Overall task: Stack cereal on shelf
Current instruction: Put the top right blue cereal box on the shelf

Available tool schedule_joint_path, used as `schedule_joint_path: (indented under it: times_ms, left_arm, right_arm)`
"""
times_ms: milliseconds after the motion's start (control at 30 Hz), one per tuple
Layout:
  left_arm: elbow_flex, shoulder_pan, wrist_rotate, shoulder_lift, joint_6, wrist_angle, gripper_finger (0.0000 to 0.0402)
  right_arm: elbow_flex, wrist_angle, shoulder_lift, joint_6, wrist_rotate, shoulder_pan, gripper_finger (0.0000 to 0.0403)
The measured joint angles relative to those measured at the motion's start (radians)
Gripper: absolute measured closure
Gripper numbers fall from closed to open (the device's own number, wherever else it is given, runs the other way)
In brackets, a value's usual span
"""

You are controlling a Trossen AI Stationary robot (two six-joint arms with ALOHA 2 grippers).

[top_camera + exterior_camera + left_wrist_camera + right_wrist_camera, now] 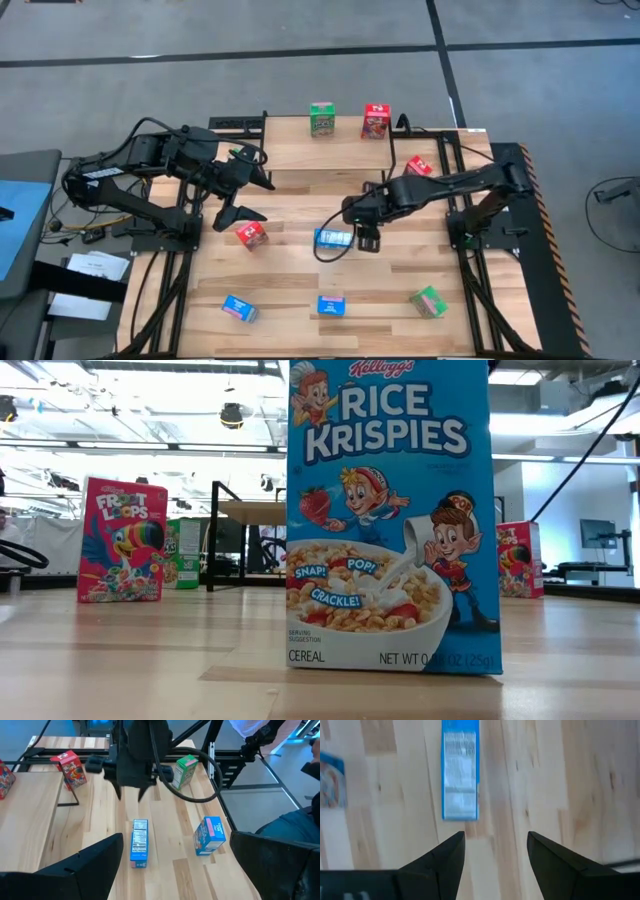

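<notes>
The slatted wooden table (300,285) stands on a grey floor, with small cereal boxes scattered over it and a little light-wood shelf (360,158) on black legs at its far side. A green box (322,119) and a red box (376,121) already stand on top of the shelf.

The right gripper (364,243) hangs low over the middle of the table, its fingers partly open and empty. A blue box (333,238) lies flat on its side just beside it, toward the left arm; the right wrist camera shows the box (460,776) ahead of the fingertips and off to one side of the gap between them, not inside it. The step in hand looks like picking up this box.

To do it well, the gripper should first shift sideways until the box's long axis runs through the gap, then come down so the fingers close across the narrow width. The cardboard is light and will slide or crush, so a gentle squeeze near the middle seems wise.

The left gripper (247,190) waits wide open above the table's left part, a red box (251,234) just below it; the two arms are near each other, so the lift should go up and away from it.
</notes>
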Motion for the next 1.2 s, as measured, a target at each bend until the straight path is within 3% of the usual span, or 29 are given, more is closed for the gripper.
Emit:
schedule_joint_path:
  times_ms: [533,767,1200]
  left_arm:
    - [0.000,0.000,0.000,0.000,-0.013,-0.018,0.0044]
    - [0.000,0.000,0.000,0.000,-0.013,-0.024,0.0044]
    - [0.000,0.000,-0.002,0.000,-0.013,-0.025,0.0044]
  right_arm:
    - [0.002,0.212,0.105,-0.006,0.002,0.002,0.0164]
    - [0.002,0.251,0.165,0.072,0.000,0.003,0.0164]
    - [0.002,0.276,0.234,0.068,-0.043,0.015,0.0159]
